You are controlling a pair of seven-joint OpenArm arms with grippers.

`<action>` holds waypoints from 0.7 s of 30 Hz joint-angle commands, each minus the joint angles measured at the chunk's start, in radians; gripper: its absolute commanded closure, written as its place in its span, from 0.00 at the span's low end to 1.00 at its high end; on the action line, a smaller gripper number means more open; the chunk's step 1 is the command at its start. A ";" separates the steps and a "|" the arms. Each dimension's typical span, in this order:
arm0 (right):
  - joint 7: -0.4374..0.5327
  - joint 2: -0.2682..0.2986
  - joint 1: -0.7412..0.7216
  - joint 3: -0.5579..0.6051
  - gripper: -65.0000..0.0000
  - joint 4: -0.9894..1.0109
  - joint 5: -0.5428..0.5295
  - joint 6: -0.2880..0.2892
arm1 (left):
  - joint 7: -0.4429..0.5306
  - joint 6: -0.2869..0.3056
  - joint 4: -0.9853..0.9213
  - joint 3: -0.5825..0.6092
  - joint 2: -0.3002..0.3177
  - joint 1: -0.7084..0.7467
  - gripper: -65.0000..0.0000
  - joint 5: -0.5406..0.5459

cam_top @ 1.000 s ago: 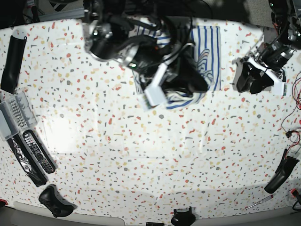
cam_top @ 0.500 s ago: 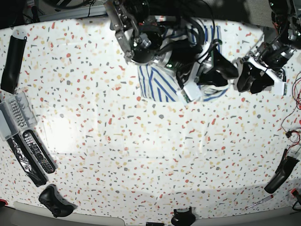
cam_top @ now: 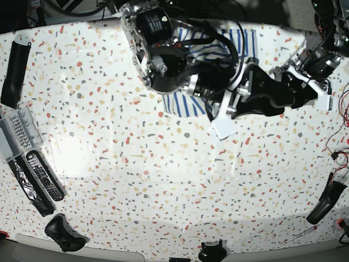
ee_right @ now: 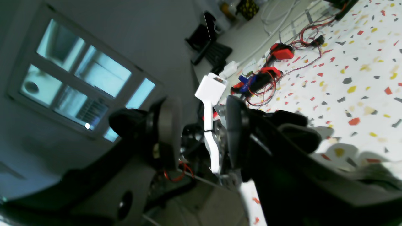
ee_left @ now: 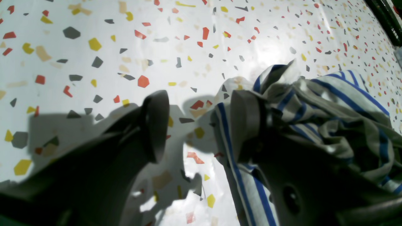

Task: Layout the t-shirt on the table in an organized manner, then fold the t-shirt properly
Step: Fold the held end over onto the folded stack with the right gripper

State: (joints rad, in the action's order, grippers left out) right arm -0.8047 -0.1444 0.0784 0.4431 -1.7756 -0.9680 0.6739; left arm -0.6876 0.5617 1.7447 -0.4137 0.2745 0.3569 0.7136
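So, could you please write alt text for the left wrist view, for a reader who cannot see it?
The left gripper is open well above the table, its two dark fingers apart with bare tabletop between them. A crumpled t-shirt, white with blue stripes, lies bunched on the table beyond the right-hand finger.

Both arms black, glossy round joint housings with silver metal rings, black cables looped along the right arm. White rectangular camera block on a white bracket at each wrist. Right gripper: matte dark-grey flat paddle fingers, round hole in one finger base. Left gripper: same dark-grey tapered fingers.
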 commanded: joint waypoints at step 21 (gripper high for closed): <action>-0.113 0.179 -0.031 -0.615 0.64 -0.248 0.564 -0.063 | -0.100 0.113 0.431 0.248 0.011 0.153 0.55 0.027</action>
State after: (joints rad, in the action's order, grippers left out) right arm -0.9409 0.0368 0.0628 -0.1783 -2.0048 -0.3801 0.6090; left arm -0.8162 0.6666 2.1555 -0.1551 0.2798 0.5114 0.7242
